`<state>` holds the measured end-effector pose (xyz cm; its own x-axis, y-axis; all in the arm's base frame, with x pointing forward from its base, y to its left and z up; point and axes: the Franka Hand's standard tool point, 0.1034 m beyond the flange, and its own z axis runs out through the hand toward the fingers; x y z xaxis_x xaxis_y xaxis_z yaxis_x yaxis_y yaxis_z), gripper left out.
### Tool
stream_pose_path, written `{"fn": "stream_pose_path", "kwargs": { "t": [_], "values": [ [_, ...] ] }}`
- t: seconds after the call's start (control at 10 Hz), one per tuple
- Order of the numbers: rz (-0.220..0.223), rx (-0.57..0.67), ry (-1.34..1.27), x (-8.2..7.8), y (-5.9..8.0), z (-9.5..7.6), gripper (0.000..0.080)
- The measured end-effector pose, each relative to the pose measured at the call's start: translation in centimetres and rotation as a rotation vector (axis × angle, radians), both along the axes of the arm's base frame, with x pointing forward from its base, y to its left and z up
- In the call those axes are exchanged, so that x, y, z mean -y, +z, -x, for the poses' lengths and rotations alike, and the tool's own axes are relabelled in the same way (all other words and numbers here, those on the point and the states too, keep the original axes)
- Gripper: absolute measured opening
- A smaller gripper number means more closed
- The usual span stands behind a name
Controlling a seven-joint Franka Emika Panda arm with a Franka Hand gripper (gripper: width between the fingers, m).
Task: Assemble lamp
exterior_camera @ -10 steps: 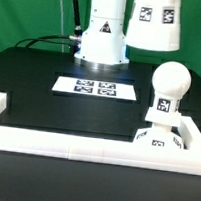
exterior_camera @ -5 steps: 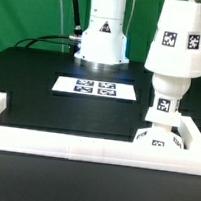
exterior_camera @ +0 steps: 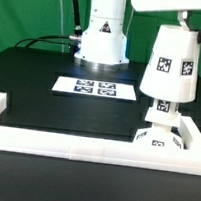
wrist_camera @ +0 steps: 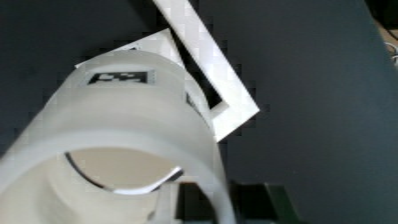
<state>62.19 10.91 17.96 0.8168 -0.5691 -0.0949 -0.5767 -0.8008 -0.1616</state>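
black tabletop underneath. hung the shade right over the bulb on the base, lined up for seating. gripper clamped around shade's top, judging by the lift.

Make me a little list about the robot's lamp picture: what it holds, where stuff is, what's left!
Held part: shade, over the bulb, hiding its round top
Bulb: lower part showing under the shade
Base: at the exterior view's right, behind the white rail
Marker board: flat on the black table
Gripper: barely seen
Left: letting go of the shade
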Motion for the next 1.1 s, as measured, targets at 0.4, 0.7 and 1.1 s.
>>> {"fn": "stream_pose_path", "kwargs": {
  "t": [0.4, 0.7, 1.1],
  "values": [
    [0.01, -0.015, 0.0, 0.0, -2.1, 0.2, 0.0046],
    [0.012, -0.013, 0.001, -0.1, -2.5, 0.1, 0.0046],
    [0.012, -0.012, 0.0, -0.1, -2.5, 0.1, 0.0223]
  ]
}}
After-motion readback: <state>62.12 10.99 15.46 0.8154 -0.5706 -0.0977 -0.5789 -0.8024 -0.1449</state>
